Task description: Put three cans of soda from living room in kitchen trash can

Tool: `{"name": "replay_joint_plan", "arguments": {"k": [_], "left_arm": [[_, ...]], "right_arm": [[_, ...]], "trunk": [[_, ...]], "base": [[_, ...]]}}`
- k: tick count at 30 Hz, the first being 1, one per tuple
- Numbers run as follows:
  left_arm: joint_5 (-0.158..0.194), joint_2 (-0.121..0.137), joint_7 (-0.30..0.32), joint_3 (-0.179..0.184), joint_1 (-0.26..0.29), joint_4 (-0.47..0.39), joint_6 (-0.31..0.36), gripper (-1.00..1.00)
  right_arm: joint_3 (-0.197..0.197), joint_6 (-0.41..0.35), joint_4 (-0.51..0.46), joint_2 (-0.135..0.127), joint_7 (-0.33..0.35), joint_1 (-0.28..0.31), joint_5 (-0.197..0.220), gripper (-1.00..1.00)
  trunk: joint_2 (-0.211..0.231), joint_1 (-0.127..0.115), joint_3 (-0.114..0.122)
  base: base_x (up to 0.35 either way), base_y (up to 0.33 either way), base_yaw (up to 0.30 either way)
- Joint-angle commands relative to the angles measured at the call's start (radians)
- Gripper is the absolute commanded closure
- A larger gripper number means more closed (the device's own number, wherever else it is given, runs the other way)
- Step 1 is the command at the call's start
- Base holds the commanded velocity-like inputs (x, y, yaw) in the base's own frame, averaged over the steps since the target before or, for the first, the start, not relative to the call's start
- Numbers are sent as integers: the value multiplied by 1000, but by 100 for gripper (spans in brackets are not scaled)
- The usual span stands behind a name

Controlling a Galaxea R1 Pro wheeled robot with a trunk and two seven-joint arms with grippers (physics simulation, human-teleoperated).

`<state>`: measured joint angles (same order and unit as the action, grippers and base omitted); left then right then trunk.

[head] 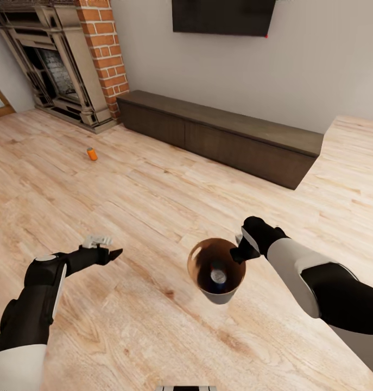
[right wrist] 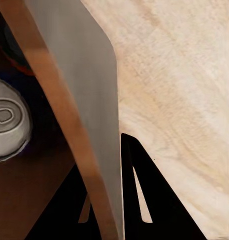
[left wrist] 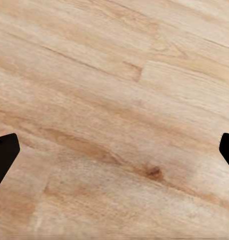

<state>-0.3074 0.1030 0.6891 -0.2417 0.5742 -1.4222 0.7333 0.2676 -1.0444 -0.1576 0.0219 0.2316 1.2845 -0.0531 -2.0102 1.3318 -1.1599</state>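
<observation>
Gripped at its rim by the right gripper (head: 241,254), the trash can (head: 225,296) holds two soda cans (head: 218,276); the left gripper (head: 111,253) is spread empty. Collection is judged underway; the orange soda can (head: 92,154) must be approached next.

- The floor (head: 170,190) is light wood with wavy grain.
- The trash can (head: 229,296) looks like brown wood inside, smooth grey outside.
- The can top (right wrist: 7,125) is dull metal, maybe.
- The fireplace side (head: 105,54) is rough red brick.
</observation>
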Motion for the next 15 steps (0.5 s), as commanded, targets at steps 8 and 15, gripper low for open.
{"name": "replay_joint_plan", "arguments": {"k": [8, 15], "left_arm": [[1, 6, 79, -4, 1, 141, 0, -100], [3, 9, 122, -4, 1, 177, -2, -100]], "right_arm": [[-19, -3, -7, -6, 9, -33, 33, 100], [-19, -3, -20, -29, 16, -54, 33, 100]], "trunk": [[56, -31, 25], [105, -58, 47]], "base": [[0, 0, 0], [0, 0, 0]]}}
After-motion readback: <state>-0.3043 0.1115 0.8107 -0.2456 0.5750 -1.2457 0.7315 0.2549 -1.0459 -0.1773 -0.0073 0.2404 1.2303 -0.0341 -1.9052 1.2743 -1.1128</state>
